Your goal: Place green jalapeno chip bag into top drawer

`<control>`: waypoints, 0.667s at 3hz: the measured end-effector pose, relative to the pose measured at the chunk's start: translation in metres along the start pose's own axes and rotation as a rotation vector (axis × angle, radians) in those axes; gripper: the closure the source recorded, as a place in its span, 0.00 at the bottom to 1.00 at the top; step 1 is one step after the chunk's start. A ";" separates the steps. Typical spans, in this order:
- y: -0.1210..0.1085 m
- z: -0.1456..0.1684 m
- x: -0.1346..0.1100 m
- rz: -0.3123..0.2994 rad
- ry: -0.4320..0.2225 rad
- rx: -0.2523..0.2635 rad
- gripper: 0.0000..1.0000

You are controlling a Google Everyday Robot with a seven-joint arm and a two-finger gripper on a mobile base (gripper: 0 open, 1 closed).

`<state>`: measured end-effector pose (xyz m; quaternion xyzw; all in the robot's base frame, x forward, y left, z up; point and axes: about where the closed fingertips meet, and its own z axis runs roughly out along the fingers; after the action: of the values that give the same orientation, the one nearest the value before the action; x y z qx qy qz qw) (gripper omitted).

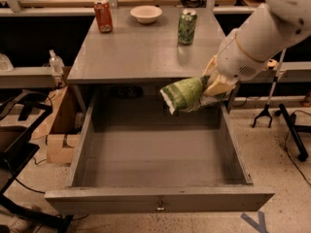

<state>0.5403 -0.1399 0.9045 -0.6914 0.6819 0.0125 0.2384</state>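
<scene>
The green jalapeno chip bag (182,94) hangs in the air over the back right part of the open top drawer (155,152), just in front of the table's front edge. My gripper (212,87) is shut on the bag's right end, with pale fingers pinching it. The white arm reaches in from the upper right. The drawer is pulled fully out, its grey inside is bare, and its front panel carries a small metal knob (159,208).
On the grey table top (136,52) stand a green drinks can (187,26), a red can (103,15) and a white bowl (146,13). A cardboard box (60,130) and a black frame (19,154) stand at the left. A black stand (272,96) is at the right.
</scene>
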 end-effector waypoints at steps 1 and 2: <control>0.029 0.043 0.013 0.065 0.014 0.005 1.00; 0.036 0.085 0.028 0.115 0.022 0.021 1.00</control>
<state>0.5341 -0.1356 0.8086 -0.6488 0.7231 0.0114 0.2368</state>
